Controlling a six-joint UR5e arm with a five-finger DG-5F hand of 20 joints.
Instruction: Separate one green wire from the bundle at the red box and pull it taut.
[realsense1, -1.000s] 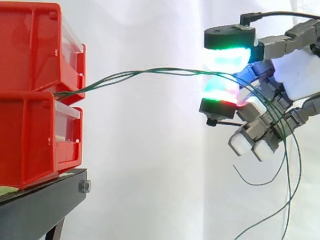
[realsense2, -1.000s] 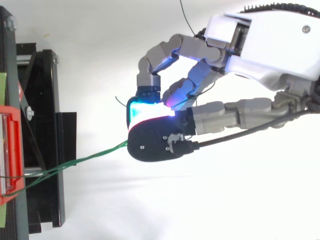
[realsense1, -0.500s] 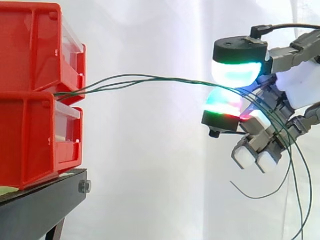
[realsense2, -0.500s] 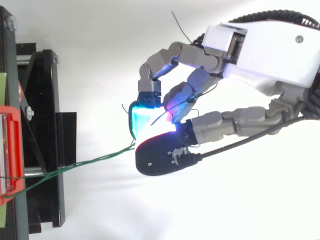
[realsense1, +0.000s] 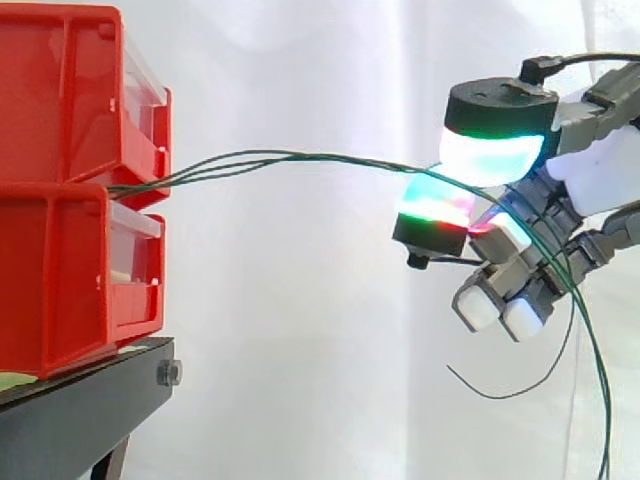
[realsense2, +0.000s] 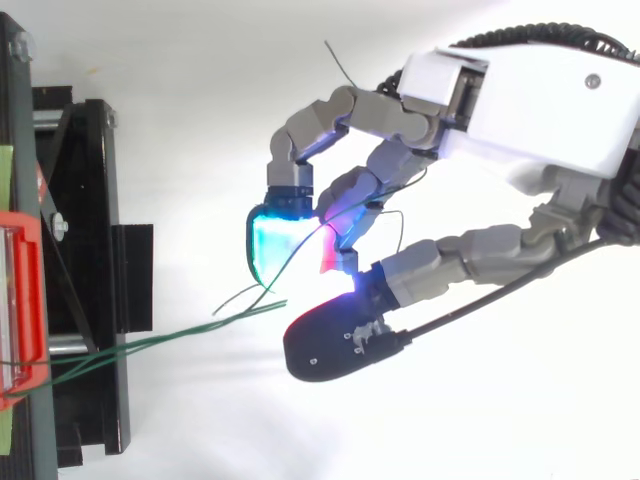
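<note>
The green wires (realsense1: 300, 156) come out together between the two stacked red bins (realsense1: 60, 260); they arch away to the right of the bins, not taut, and reach the hand (realsense2: 540, 100), well apart from the bins; beyond it their loose ends hang down; whether the hand clamps any wire, I cannot tell; below the bins is a black stand (realsense1: 80, 420).

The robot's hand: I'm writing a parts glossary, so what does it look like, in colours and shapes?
The hand has a boxy white palm shell with a small dark screw, grey jointed fingers, and thick black-backed fingertip pads glowing cyan, green and red.
</note>
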